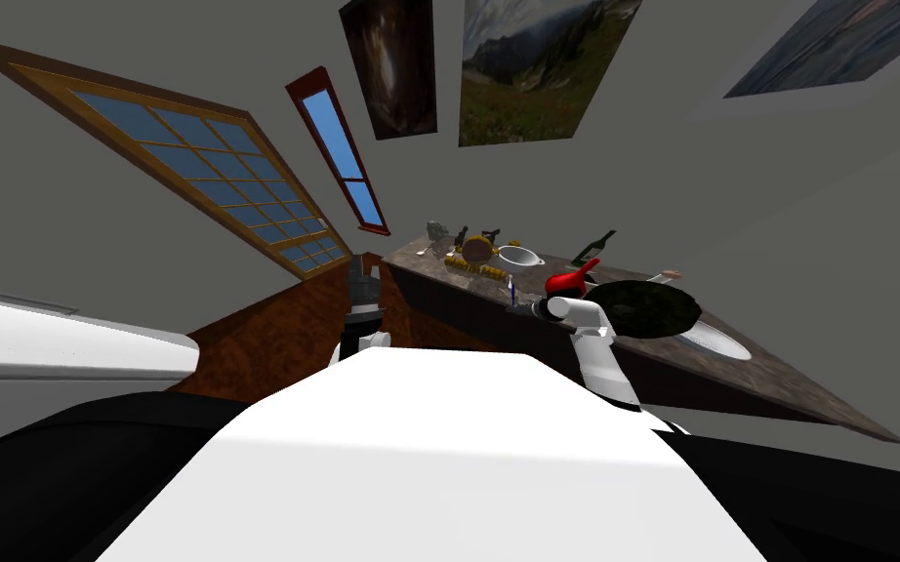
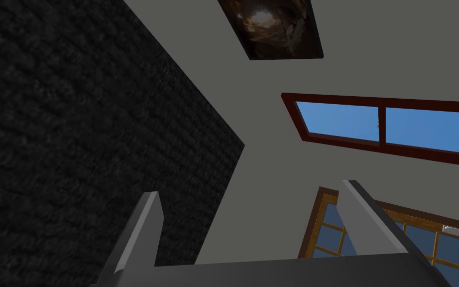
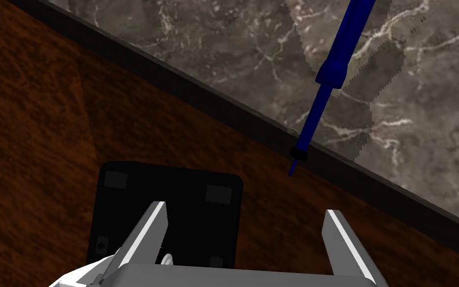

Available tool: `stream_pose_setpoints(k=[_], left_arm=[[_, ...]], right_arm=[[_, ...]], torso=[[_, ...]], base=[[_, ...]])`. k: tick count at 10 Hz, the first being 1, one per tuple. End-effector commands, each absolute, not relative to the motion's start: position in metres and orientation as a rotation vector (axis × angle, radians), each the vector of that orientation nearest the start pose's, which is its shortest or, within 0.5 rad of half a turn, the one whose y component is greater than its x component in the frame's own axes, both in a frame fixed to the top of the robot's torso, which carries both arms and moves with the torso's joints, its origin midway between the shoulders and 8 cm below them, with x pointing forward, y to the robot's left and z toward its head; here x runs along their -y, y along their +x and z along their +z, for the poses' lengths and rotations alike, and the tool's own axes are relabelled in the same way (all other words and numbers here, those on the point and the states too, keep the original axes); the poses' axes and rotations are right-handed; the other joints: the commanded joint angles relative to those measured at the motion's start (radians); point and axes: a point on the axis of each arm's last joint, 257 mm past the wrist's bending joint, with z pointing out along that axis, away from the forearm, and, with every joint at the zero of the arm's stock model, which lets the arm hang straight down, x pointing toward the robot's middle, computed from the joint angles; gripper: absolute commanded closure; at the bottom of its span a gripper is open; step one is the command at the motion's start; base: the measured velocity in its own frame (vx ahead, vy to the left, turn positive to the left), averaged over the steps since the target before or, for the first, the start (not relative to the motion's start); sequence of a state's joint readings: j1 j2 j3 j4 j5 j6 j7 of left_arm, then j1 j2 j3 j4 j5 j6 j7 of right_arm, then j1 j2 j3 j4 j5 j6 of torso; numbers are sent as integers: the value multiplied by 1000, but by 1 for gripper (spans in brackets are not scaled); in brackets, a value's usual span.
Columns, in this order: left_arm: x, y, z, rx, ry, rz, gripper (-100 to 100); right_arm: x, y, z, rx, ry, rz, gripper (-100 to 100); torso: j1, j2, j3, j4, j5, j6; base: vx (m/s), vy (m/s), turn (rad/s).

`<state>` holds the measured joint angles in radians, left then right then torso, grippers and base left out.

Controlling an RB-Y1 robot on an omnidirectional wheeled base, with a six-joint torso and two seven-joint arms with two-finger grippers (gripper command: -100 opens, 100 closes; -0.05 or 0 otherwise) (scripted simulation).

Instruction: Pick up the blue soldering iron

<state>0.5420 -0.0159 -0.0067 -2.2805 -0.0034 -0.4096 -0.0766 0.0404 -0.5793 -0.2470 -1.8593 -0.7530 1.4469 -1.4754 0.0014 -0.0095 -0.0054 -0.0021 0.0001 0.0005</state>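
In the head view, you see a long counter with a dark brown, veined stone top (image 1: 780, 376) at about 2 o'clock from the robot. The slim blue soldering iron (image 1: 512, 290) is at its near edge. The white right arm (image 1: 596, 343) reaches to just beside it. The left arm (image 1: 362, 314) points upward at 11 o'clock, well apart from the counter. Farther along the top I count one white bowl with handles (image 1: 520, 257) and one tall dark bottle (image 1: 594, 248).

In the left wrist view, the left gripper (image 2: 253, 224) has its two fingers spread wide, with nothing between them.

In the right wrist view, the right gripper (image 3: 246, 234) is also fully spread and holds nothing. It hovers over the brown wooden floor (image 3: 39, 124), short of the counter edge. The blue soldering iron lies at about 1 o'clock from the fingers. Its thick handle is over the stone, and its thin tip passes just beyond the edge. There is one iron only.

I judge that the approach is not finished. You should bring the hand toward 1 o'clock. Turn the wrist so the two fingers come across the thick handle, not the thin tip. Keep them wide until the handle is between them, and take care of the counter edge.
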Motion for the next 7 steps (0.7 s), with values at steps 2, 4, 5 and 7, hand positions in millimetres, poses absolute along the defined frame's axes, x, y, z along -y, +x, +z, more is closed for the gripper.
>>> stream_pose_setpoints(k=[2,4,5,7], left_arm=[[-286,354,-7,-709,-739,-1191,0],[-287,354,-7,-709,-739,-1191,0],[-287,354,-7,-709,-739,-1191,0],[-287,354,-7,-709,-739,-1191,0]], right_arm=[[399,373,-315,-21,-2980,-613,-100],[421,362,-314,-139,-3012,-529,-100],[421,361,-314,-139,-3013,-522,-100],[439,351,-312,-235,-3037,-456,-100]], torso=[[0,1,0,0,0,0],[0,-5,-3,-1,0,0],[2,-7,-4,-2,0,0],[-2,-3,-2,-1,0,0]], base=[[134,25,-29],[246,63,-48],[180,35,-19],[164,16,-34]])
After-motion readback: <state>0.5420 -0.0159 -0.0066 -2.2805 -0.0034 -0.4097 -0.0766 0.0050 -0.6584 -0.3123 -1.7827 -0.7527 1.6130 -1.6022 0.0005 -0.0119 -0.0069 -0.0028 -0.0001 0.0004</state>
